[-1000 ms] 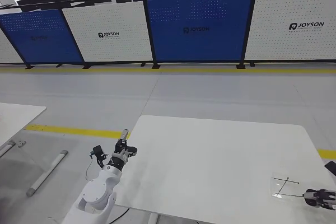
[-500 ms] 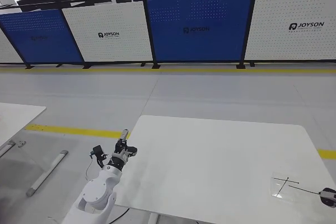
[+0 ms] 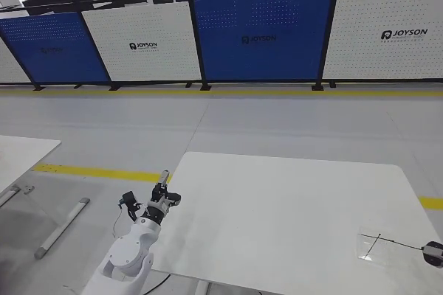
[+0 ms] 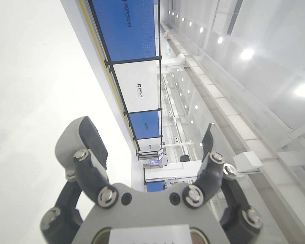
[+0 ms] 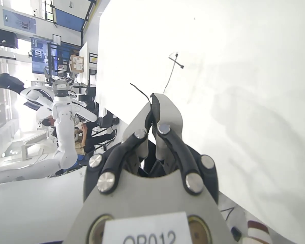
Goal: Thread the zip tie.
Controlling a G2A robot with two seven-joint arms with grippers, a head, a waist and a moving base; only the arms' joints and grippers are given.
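Note:
My right gripper [image 3: 437, 255] hangs at the table's near right corner, shut on a thin black zip tie [image 3: 399, 244]. In the right wrist view a short curled end of the zip tie [image 5: 139, 91] sticks out beside the closed fingertips [image 5: 156, 102]. The long strap [image 5: 170, 73] runs out over the table. A short black piece [image 5: 176, 62] crosses another zip tie lying on the table. My left gripper [image 4: 150, 133] is open with nothing between its fingers. It is held level at the table's left edge [image 3: 162, 181].
A faint clear sheet [image 3: 371, 248] lies under the other zip tie. The white table [image 3: 280, 214] is bare across its middle. A second white table [image 3: 15, 155] stands far left, and blue and white panels [image 3: 258, 40] line the back.
My right gripper has drawn back toward the table's right edge with the zip tie, whose strap now stretches out in a straight line. The left arm has not moved.

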